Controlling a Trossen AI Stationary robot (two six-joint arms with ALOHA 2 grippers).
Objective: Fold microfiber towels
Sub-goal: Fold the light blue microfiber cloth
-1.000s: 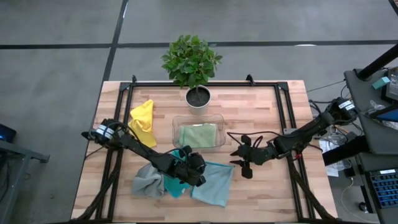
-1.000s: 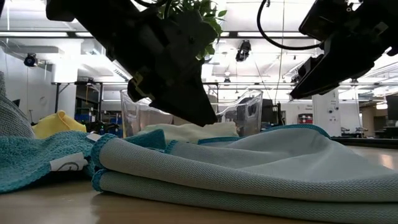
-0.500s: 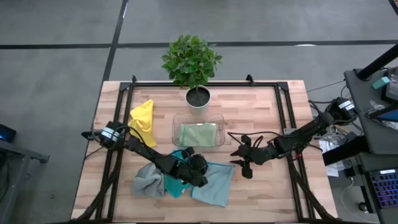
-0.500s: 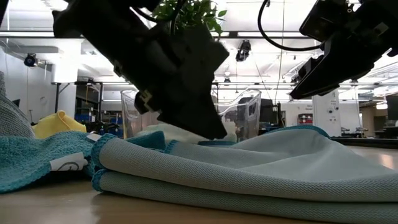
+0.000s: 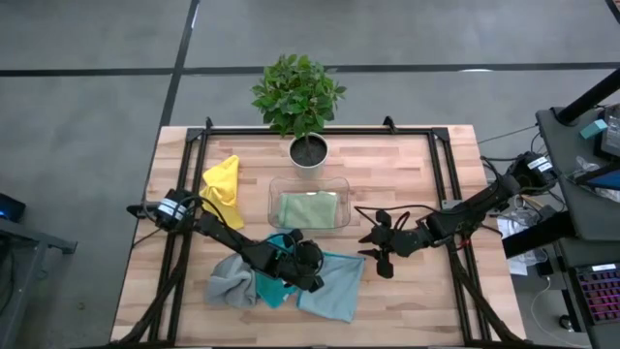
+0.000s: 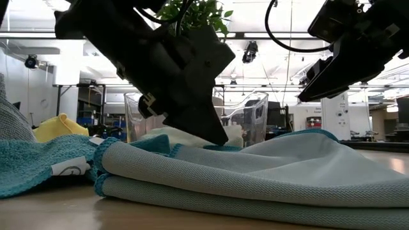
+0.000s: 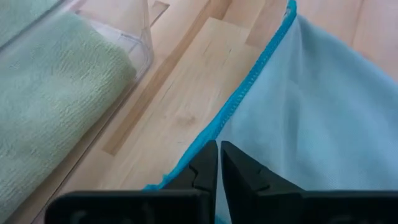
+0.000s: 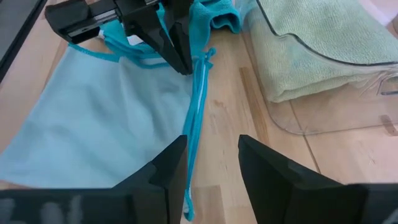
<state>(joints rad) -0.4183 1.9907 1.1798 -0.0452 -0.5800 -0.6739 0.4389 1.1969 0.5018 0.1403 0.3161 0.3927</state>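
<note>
The left gripper (image 5: 308, 274) was down just in front of the clear tray, its fingers (image 7: 208, 167) pressed together on the bright hemmed edge of the light blue towel (image 5: 331, 285). The right gripper (image 5: 372, 248) hung just above the table beside that towel, its fingers (image 8: 264, 165) apart and holding nothing. The teal towel (image 5: 276, 288) and grey towel (image 5: 229, 281) lay bunched beside the blue one. The sage green towel (image 5: 309, 209) sat folded in the clear tray (image 5: 275, 186) at mid-table; the yellow towel (image 5: 223, 190) lay toward the left edge.
</note>
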